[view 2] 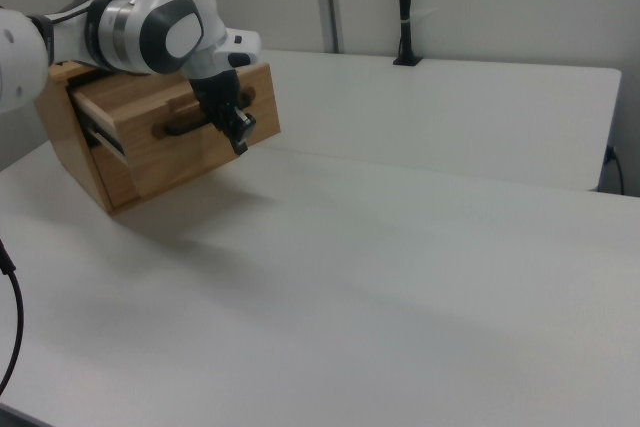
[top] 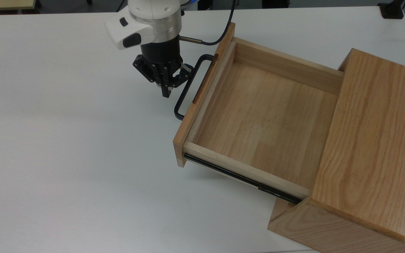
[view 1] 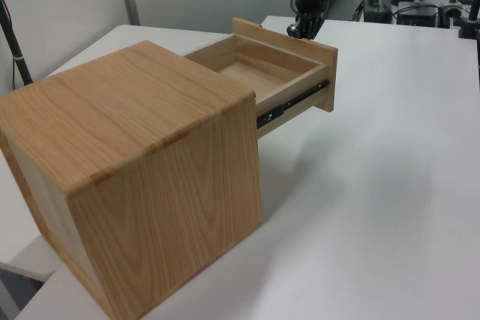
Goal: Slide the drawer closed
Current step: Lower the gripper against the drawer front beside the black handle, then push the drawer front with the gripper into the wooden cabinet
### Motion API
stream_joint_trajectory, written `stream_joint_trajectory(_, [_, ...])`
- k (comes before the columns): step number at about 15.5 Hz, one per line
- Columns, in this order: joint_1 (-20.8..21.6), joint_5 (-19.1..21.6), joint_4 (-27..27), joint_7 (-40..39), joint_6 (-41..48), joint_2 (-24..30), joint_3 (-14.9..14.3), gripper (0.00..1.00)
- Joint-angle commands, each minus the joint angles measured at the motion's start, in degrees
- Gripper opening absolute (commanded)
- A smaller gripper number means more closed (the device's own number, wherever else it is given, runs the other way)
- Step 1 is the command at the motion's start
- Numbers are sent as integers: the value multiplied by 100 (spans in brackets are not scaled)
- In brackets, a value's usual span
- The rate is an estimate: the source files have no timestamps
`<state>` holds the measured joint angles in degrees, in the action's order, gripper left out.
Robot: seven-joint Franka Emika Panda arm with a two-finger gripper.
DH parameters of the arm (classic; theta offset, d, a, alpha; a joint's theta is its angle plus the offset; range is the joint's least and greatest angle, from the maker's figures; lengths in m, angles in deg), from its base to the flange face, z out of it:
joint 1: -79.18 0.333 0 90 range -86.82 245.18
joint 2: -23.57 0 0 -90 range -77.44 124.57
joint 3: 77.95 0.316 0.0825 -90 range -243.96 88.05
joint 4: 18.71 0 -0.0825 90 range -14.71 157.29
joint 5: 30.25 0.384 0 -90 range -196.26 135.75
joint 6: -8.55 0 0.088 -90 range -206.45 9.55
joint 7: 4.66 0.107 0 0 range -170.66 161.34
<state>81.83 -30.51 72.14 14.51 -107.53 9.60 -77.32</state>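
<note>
The drawer (top: 258, 116) stands pulled well out of the cabinet (top: 374, 147), its inside bare and its black rail (top: 241, 179) showing along the side. The gripper (top: 166, 92) hangs over the white table (top: 65, 140), just beside the black handle (top: 186, 88) on the top view's left, fingers clenched together around nothing and pointing down.

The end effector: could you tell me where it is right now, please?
In the top view, the end effector hangs over the table, just left of the drawer's black handle.
</note>
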Motion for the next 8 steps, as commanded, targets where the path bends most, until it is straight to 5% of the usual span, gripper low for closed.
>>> stream_joint_trajectory(1, [43, 113, -6, 437, -116, -220, -2, 0])
stream_joint_trajectory(8, [157, 254, -365, 1123, -468, -625, 280, 0])
